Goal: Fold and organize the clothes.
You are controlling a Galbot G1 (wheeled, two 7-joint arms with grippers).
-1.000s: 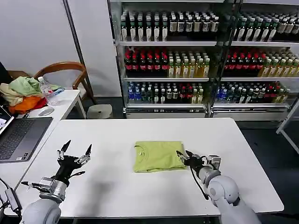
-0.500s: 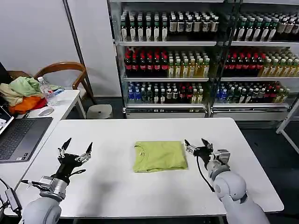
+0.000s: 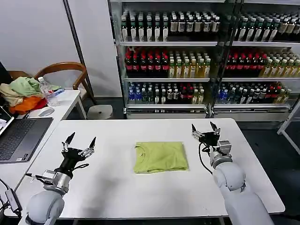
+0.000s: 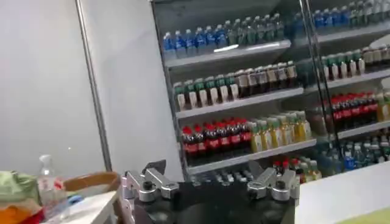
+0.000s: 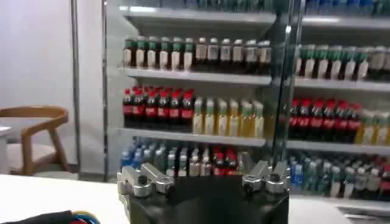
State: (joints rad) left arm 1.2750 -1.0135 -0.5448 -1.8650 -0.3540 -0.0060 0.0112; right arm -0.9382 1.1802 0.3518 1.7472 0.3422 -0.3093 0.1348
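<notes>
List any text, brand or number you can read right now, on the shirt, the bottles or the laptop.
Nothing can be read.
T-shirt: plain, with no print.
Shelf bottles: labels are too small and blurred to read.
Laptop: its keys and screen edge show no readable characters.
Water bottle on the side desk: label unreadable.

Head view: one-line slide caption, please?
Folded lime-green cotton T-shirt on the white table, between the open left gripper and open right gripper.

No legible text on any bottle label
</notes>
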